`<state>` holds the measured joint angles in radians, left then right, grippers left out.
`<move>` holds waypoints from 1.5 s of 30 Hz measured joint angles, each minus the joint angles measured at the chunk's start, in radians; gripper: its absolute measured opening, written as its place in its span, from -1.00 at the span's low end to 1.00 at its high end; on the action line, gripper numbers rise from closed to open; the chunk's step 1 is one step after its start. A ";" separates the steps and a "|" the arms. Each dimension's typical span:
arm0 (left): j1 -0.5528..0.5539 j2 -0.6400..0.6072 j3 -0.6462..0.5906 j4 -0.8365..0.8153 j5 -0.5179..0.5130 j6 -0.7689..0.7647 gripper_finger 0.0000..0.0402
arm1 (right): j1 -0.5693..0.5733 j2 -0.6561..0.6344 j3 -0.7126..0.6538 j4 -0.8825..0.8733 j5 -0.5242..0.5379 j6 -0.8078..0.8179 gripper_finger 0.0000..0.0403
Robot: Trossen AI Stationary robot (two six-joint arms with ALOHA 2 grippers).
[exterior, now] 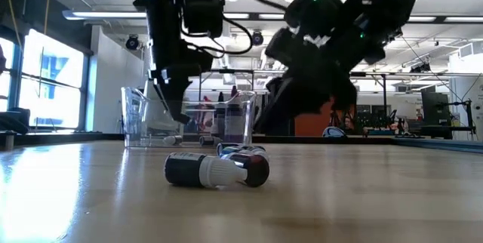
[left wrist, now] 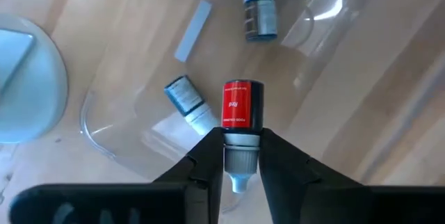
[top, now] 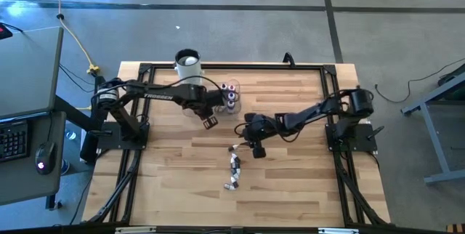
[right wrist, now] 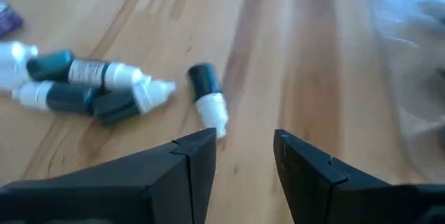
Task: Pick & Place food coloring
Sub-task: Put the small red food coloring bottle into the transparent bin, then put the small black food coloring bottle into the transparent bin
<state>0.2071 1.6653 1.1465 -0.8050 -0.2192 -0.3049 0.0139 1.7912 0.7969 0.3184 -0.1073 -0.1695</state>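
Note:
My left gripper (left wrist: 241,139) (top: 210,121) is shut on a red-labelled food coloring bottle (left wrist: 241,104), at the near edge of the clear tray (left wrist: 94,137) (top: 216,89). More bottles lie flat in the tray (left wrist: 186,97) (left wrist: 259,10) and others stand in it (top: 231,94). My right gripper (right wrist: 243,140) (top: 256,150) is open and hovers over the table, touching nothing. Just ahead of it a dark bottle (right wrist: 207,99) lies on its side. A loose cluster of bottles (right wrist: 83,88) (top: 234,163) (exterior: 215,169) lies farther on. My left gripper pinches the red-labelled bottle by its whitish cap (left wrist: 241,142), just below the dropper tip, between the two fingers (left wrist: 208,151). The fingers come from above, pointing down. The bottle's body points away from the wrist, down toward the tray floor, and looks lifted clear of it.
A tall white cup (top: 187,61) (left wrist: 21,78) stands at the far edge, left of the tray. Several bottles (top: 229,184) lie toward the near edge. Black frame rails (top: 138,154) run along the table's sides. Bare wood lies to the near left and near right.

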 joint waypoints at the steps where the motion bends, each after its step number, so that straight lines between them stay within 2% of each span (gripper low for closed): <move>1: 0.010 0.001 -0.004 0.006 0.001 0.011 -0.58 | 0.000 0.016 -0.002 0.020 -0.013 -0.013 -0.32; 11: 0.041 0.003 -0.004 0.014 -0.021 0.073 -0.09 | 0.000 0.117 0.000 0.220 -0.019 -0.014 -0.32; 16: 0.041 -0.008 0.135 -0.195 0.053 0.028 -0.08 | 0.000 0.155 0.001 0.262 -0.022 -0.014 -0.32; 19: 0.033 -0.007 0.244 -0.339 0.071 0.011 -0.09 | 0.000 0.174 0.001 0.256 -0.062 -0.014 -0.32; 23: 0.001 -0.016 0.373 -0.450 -0.015 -0.009 -0.09 | 0.000 0.188 0.001 0.286 -0.132 -0.012 -0.32; 29: -0.113 -0.109 0.479 -0.565 -0.147 -0.108 -0.09 | 0.000 0.184 0.001 0.293 -0.055 0.038 -0.32; 32: -0.204 -0.192 0.464 -0.619 -0.222 -0.209 -0.09 | 0.002 0.184 0.001 0.307 -0.071 0.037 -0.32; 35: -0.324 -0.274 0.394 -0.631 -0.317 -0.345 -0.09 | 0.010 0.184 0.001 0.327 -0.076 0.037 -0.32; 41: -0.576 -0.391 0.147 -0.592 -0.458 -0.746 -0.09 | 0.028 0.184 0.001 0.414 -0.075 0.099 -0.32; 45: -0.687 -0.413 -0.017 -0.515 -0.476 -0.961 -0.09 | 0.042 0.182 0.001 0.471 -0.064 0.149 -0.32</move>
<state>-0.4794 1.2526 1.1295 -1.3195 -0.6955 -1.2658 0.0554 1.9728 0.7982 0.7897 -0.1715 -0.0206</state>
